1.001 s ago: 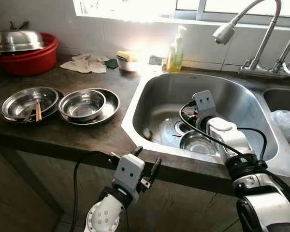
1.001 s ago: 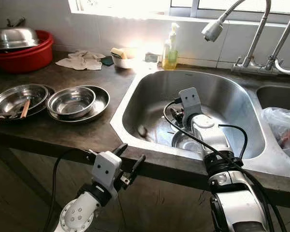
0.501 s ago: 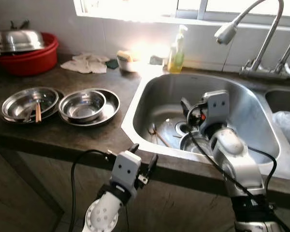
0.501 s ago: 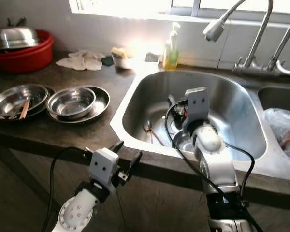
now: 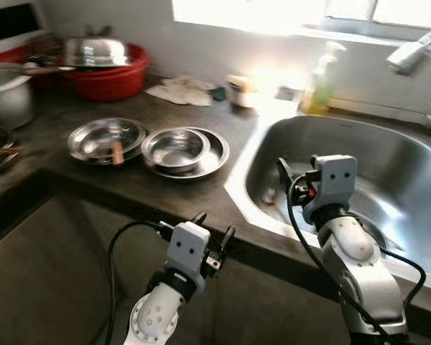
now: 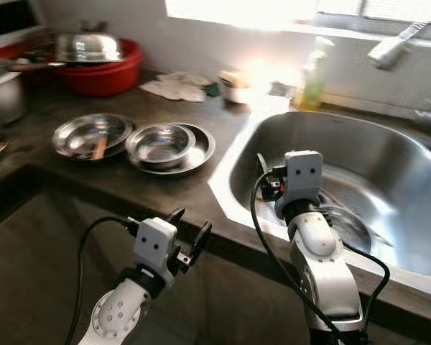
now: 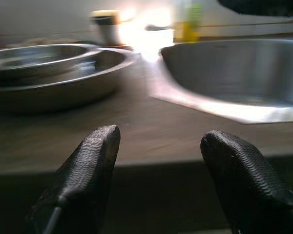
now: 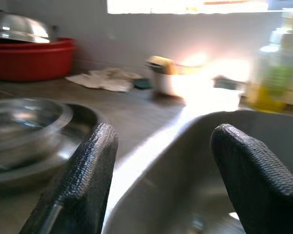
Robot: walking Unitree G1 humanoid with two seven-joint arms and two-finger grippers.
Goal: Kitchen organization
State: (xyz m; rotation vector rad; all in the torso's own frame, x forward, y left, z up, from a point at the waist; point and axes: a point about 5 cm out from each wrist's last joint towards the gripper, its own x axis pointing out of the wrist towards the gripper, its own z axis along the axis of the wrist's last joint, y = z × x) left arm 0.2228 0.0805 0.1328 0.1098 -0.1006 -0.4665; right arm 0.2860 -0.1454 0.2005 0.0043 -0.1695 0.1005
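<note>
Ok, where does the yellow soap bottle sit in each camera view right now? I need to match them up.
Left eye view: soap bottle stands at the back of the sink, below the window.
Right eye view: same spot, upper middle.
Left wrist view: blurred yellow-green shape at the top.
Right wrist view: at the far right edge.
Shared landmark: the small cup on the counter beside the bottle.

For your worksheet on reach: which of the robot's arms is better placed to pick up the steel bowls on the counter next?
Probably the left. Its open pincer is at the counter edge nearest the steel bowls; the right pincer, also open, is over the sink.
</note>
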